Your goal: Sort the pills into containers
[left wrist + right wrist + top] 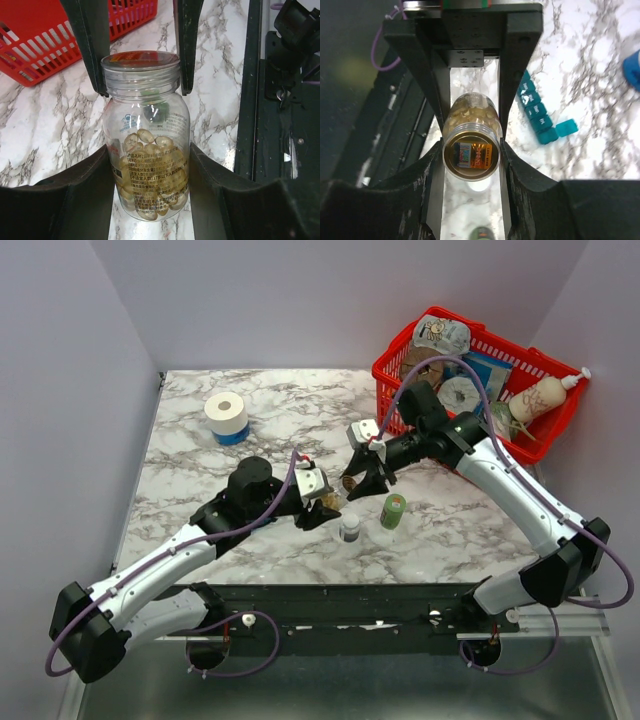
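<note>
Left pincer (150, 197) is clenched on the bottle (146, 125) at its body. Right pincer (471, 150) is opening around its neck, so that's one bottle between two pincers. The pills (150, 170) sit in its lower half, piled and overlapping; I can't count them. Label print is too small to read.

In the top view the arms nearly cover the bottle. I find the organiser (536, 114) only in the right wrist view, at 2 o'clock from the bottle. Its far end is hidden behind a finger. I count about five cells, one lid (566, 128) flipped open.

On the tabletop (200, 480), clock directions from the pincers:
- one green bottle (393, 510) at 4 o'clock
- one white bottle (349, 528) at 6 o'clock
- one tape roll (226, 415) at 10 o'clock
- one basket (390, 380) at 1 o'clock, contents a jumble
</note>
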You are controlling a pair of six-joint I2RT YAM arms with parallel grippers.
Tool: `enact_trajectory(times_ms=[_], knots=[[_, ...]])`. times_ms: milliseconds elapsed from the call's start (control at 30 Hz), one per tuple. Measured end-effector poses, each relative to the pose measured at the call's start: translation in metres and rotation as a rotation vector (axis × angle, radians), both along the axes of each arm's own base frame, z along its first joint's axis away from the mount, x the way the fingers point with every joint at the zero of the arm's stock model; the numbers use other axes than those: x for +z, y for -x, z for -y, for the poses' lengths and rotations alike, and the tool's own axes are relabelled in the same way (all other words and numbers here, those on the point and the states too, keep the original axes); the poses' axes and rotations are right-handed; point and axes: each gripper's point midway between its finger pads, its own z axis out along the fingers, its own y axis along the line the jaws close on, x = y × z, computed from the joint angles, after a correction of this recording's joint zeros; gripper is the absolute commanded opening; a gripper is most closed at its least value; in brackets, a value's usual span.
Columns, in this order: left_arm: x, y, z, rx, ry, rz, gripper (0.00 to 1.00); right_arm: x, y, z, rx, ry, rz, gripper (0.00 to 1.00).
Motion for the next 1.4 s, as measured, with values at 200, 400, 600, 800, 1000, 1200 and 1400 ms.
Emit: enact_trajectory(times_ms=[200, 400, 600, 800, 1000, 1200, 1400], knots=[[-0.002, 0.002, -0.001, -0.010, -0.009, -0.001, 0.00, 0.002, 0.001, -0.001, 0.045, -0.014, 0.056, 0.85], [-0.015, 0.004, -0.005, -0.006, -0.038, -0.032, 0.00, 0.016, 0.004, 0.000, -0.034, -0.005, -0.046, 0.95], [-0.015, 0.000, -0.007, 0.024, -0.042, -0.032, 0.00, 0.032, 0.001, 0.002, -0.232, 0.002, -0.200, 0.95], [-0.012, -0.006, -0.008, 0.065, -0.030, -0.028, 0.00, 0.025, -0.010, 0.001, -0.421, 0.042, -0.384, 0.95], [-0.008, -0.011, -0.008, 0.091, -0.017, -0.024, 0.00, 0.008, -0.016, -0.008, -0.488, 0.092, -0.487, 0.83], [-0.008, -0.013, -0.009, 0.105, -0.018, -0.024, 0.00, -0.009, -0.018, -0.015, -0.497, 0.135, -0.543, 0.34], [-0.008, -0.014, -0.009, 0.108, -0.016, -0.020, 0.00, -0.006, -0.017, -0.015, -0.469, 0.139, -0.524, 0.10]])
